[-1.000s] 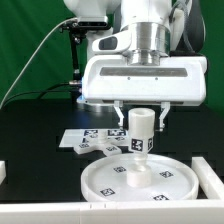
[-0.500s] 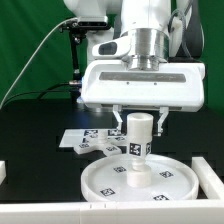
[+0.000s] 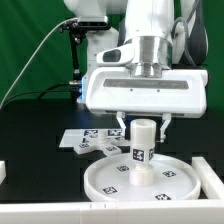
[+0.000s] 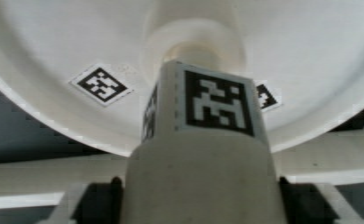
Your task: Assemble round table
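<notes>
Two fingers (image 3: 123, 123) of the gripper (image 3: 142, 124) sit on either side of the top of the short thick cylinder (image 3: 143, 148). The pads are actually pinching it, not just sitting right next to it. The wrist view bears this out: the cylinder (image 4: 205, 150) fills the lower middle of it, between the pads, tag facing the camera.

The cylinder stands upright, or near enough, in the lower centre of the exterior frame. Its foot is on the middle of the large round disc (image 3: 105, 180), which lies flat on the black table (image 3: 40, 120). Whether the foot has gone into a socket or thread can't be seen; the joint is hidden.

That's probably the weak spot. If the cylinder is only resting on the disc (image 4: 54, 50) and the arm lets go or pulls up, a finger dragging on one side could topple it. If a twist comes next and the hold is loose, the pads could slip round the smooth plastic and nothing would seat. A slight lean could also cross the thread and jam it. Nothing visibly pins the disc either, so a push that's off-centre might spin it or shove it back toward the marker board (image 3: 78, 142), just behind it at middle left.
</notes>
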`<state>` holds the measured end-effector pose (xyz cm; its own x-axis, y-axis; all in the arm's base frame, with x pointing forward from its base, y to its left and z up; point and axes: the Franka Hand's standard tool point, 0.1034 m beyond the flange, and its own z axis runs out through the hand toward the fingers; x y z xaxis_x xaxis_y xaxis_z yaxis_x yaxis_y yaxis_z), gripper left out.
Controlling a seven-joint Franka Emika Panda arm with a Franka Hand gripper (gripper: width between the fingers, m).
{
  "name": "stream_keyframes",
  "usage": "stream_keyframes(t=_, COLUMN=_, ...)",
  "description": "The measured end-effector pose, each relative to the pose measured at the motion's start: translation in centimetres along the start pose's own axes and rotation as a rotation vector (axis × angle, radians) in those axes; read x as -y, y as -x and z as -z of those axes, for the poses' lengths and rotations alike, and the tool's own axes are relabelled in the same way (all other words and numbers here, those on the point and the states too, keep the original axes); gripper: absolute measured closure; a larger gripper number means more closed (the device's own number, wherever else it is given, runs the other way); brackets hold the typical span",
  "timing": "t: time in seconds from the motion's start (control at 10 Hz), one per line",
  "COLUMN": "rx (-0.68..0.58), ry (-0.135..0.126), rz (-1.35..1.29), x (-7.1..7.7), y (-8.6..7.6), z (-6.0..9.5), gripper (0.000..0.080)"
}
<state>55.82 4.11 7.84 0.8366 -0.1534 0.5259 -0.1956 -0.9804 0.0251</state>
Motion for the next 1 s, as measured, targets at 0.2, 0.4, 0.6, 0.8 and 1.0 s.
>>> stream_keyframes(t=0.2, rx=0.007, ry=0.007, rz=0.005, x=-0.12, y=0.57, z=-0.5, gripper=0.0392)
stream_keyframes(t=0.4, rx=-0.005, ry=0.012, rz=-0.021, x=-0.06, y=0.49, z=-0.6, gripper=0.0392)
stream_keyframes(t=0.6, rx=-0.002, ry=0.02, rz=-0.056, x=0.08, y=0.54, z=-0.53, gripper=0.0392)
stream_keyframes(t=0.8, rx=0.009, ry=0.021, rz=-0.054, x=0.0, y=0.68, z=-0.61, gripper=0.0311)
stream_keyframes(t=1.0, rx=0.055, ry=0.004, rz=-0.084, x=-0.07, y=-0.2, z=0.31, gripper=0.0185)
